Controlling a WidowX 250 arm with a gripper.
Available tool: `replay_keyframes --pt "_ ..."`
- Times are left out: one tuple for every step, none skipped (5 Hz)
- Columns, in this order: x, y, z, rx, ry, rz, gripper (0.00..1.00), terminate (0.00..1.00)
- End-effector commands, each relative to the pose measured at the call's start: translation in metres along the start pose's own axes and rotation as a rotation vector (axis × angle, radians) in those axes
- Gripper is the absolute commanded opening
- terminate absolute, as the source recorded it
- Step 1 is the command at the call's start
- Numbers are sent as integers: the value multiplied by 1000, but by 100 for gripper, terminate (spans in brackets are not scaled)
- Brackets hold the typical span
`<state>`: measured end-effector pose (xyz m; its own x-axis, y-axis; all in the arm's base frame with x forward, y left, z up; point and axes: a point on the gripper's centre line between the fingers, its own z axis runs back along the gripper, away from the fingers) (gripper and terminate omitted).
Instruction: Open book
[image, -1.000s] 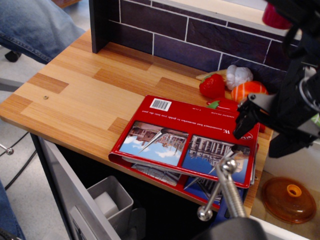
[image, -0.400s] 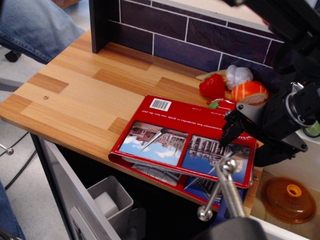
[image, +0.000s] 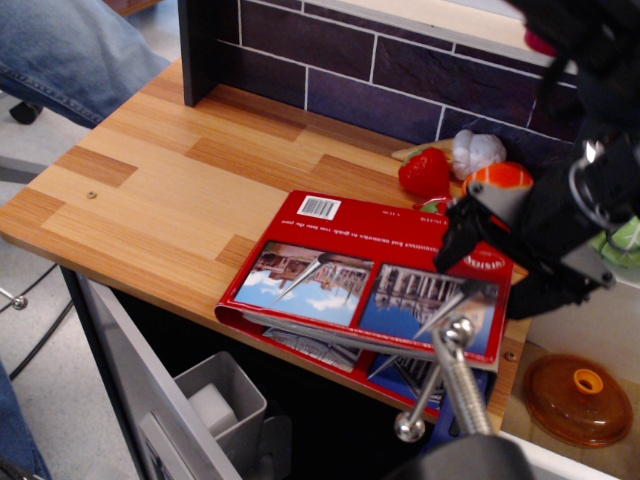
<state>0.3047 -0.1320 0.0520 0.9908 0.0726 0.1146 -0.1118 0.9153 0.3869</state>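
The red-covered book (image: 350, 270) lies shut near the front right edge of the wooden counter (image: 150, 190). Its two building photos and white barcode (image: 320, 208) face up. White pages show under its front edge. My black gripper (image: 462, 245) is low over the cover's right end, by the round logo, touching or nearly touching it. One dark finger (image: 452, 240) shows on the cover. The other shows at the book's right edge, but whether the jaws hold the cover edge cannot be told.
A toy strawberry (image: 424, 172), garlic (image: 475, 150) and an orange-and-white toy (image: 497, 178) sit behind the book by the dark brick wall (image: 400, 70). Printed sheets (image: 310, 345) and a blue booklet (image: 405, 378) stick out beneath it. A metal rod (image: 450, 375), grey bin (image: 215, 400) and orange lid (image: 578, 398) lie below the edge.
My gripper has shifted slightly left over the cover's right end. The book has shifted slightly left, and its right side looks a little raised.
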Motion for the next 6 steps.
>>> replay_keyframes --pt "12 91 28 -30 48 35 100 0" --pt "13 137 48 -60 34 42 100 0" --pt "18 190 57 -78 43 46 100 0" --pt "27 245 56 -116 56 40 100 0" --pt "38 291 39 -126 78 38 100 0" --pt "46 327 25 -147 127 37 100 0"
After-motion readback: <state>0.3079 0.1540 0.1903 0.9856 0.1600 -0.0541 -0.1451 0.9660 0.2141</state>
